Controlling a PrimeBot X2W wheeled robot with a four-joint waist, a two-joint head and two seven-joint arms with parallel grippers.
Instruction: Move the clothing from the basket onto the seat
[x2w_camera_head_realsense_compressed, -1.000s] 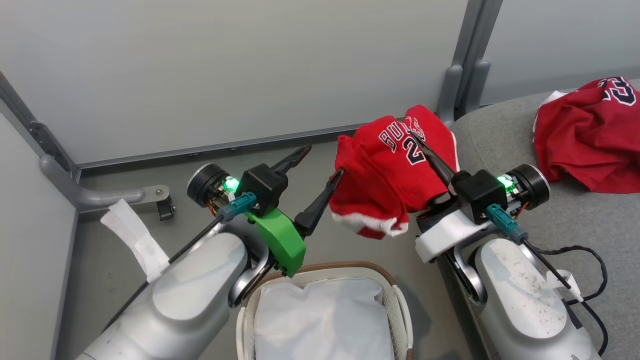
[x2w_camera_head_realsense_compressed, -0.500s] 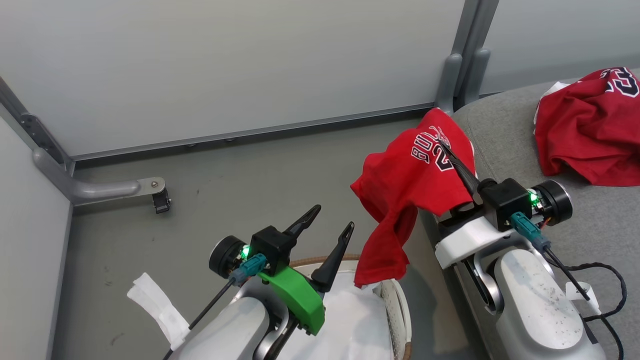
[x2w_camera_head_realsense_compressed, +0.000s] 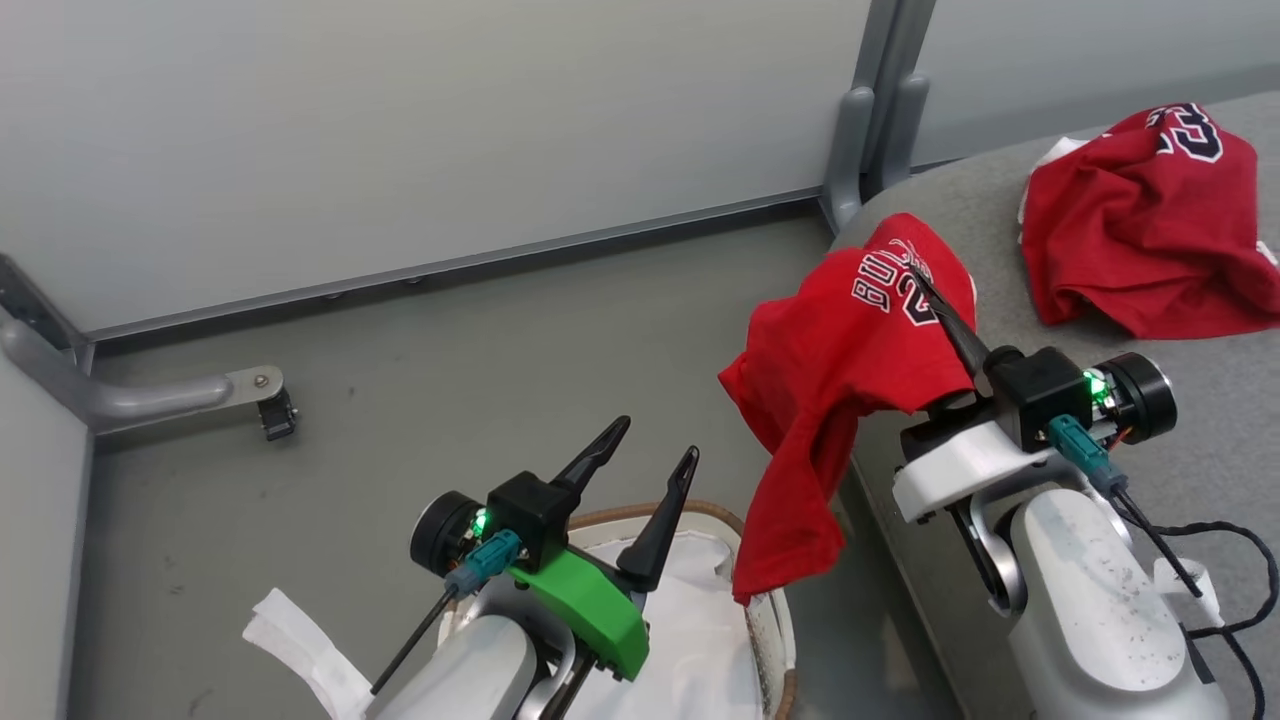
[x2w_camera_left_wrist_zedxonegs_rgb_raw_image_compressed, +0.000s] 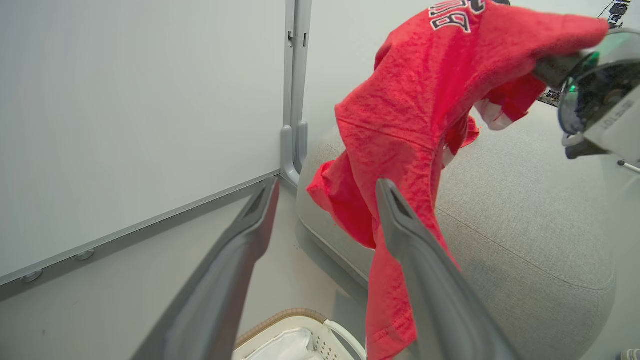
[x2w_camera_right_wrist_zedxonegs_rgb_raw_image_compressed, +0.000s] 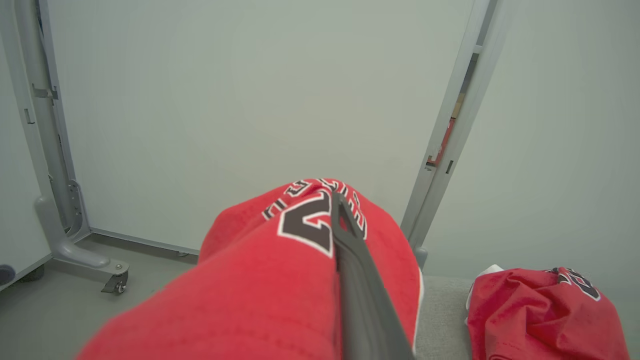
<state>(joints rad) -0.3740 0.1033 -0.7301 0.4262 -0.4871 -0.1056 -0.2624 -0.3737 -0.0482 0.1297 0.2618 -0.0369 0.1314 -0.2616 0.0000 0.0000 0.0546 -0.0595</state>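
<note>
Now our right claw (x2w_camera_head_realsense_compressed: 925, 290) pinches the jersey (x2w_camera_head_realsense_compressed: 830, 370), whose length hangs down and left of it; the seat (x2w_camera_head_realsense_compressed: 1220, 400) lies just right; our left claw (x2w_camera_head_realsense_compressed: 655, 440) stands spread.

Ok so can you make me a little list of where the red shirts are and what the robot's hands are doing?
right gripper: shut on the held jersey, at the seat edge
held jersey: red, draped, lower end hanging near the basket rim
second jersey: crumpled on the seat
left gripper: open, empty, above the basket
basket: white liner inside
</note>
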